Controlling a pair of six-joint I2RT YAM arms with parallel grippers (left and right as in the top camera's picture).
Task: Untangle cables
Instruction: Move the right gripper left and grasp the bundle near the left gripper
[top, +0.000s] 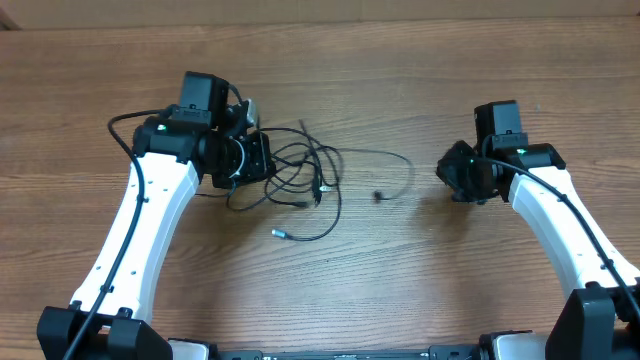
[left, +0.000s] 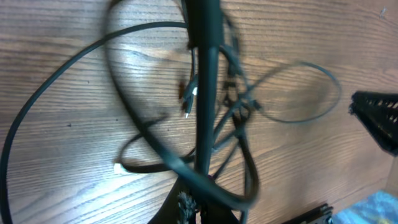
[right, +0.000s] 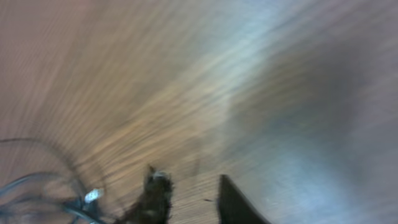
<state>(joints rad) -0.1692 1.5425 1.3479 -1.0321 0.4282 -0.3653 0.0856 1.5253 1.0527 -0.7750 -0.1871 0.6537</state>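
Observation:
The cables (top: 300, 172) are thin black cords bunched in loops at the table's centre-left. One silver-tipped plug (top: 281, 233) lies toward the front, and a small dark plug (top: 380, 196) lies to the right at the end of a long curved cord. My left gripper (top: 250, 158) is at the left edge of the bunch. In the left wrist view it (left: 200, 208) looks shut on a cable (left: 204, 93) that runs straight up from the jaws. My right gripper (top: 452, 176) sits right of the cables, apart from them. It (right: 189, 196) is open and empty over bare wood.
The wooden table (top: 400, 290) extends all round. The bunch shows at the lower left of the right wrist view (right: 37, 186), blurred. The right gripper shows at the right edge of the left wrist view (left: 379, 118).

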